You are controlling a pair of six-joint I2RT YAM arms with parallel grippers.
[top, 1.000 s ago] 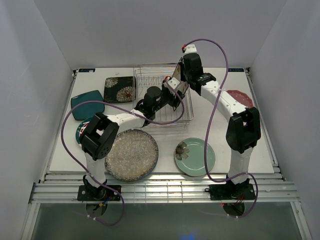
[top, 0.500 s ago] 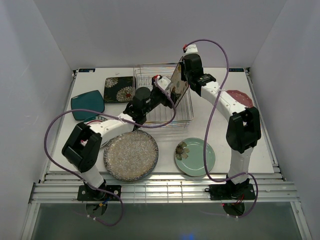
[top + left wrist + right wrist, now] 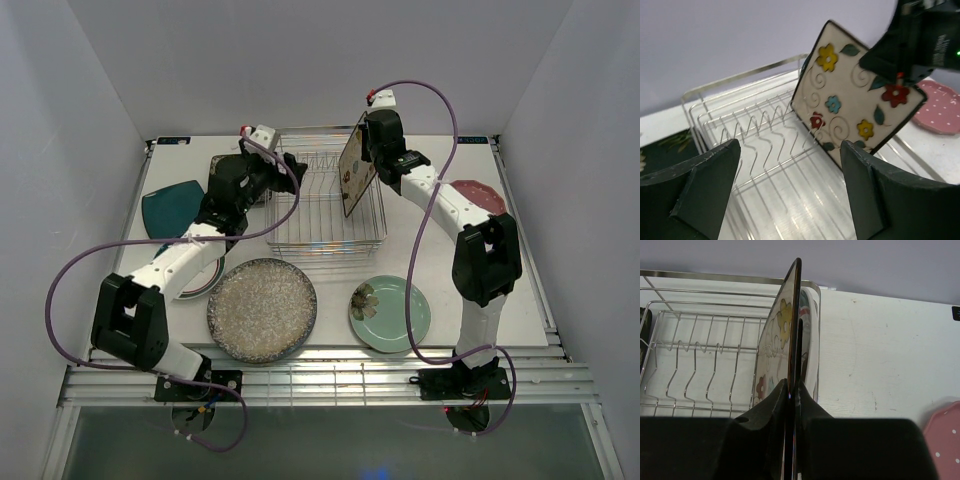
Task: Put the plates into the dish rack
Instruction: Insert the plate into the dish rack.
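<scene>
The silver wire dish rack (image 3: 325,215) stands at the back middle of the table. My right gripper (image 3: 366,150) is shut on the top edge of the cream floral square plate (image 3: 355,170) and holds it upright on edge over the rack's right end. In the right wrist view the fingers (image 3: 775,405) clamp the plate's thin edge (image 3: 793,315). My left gripper (image 3: 288,172) is open and empty at the rack's left side, facing the plate (image 3: 855,100) across the tines (image 3: 765,140).
The grey speckled plate (image 3: 262,308) and the mint green plate (image 3: 390,312) lie near the front. The pink dotted plate (image 3: 482,195) lies right of the rack. The black floral plate (image 3: 225,180), the teal plate (image 3: 172,208) and a white teal-rimmed plate (image 3: 197,278) lie on the left.
My left gripper has let go of the cream plate and drawn back left from the rack's middle to its left side. The right gripper still holds the plate.
</scene>
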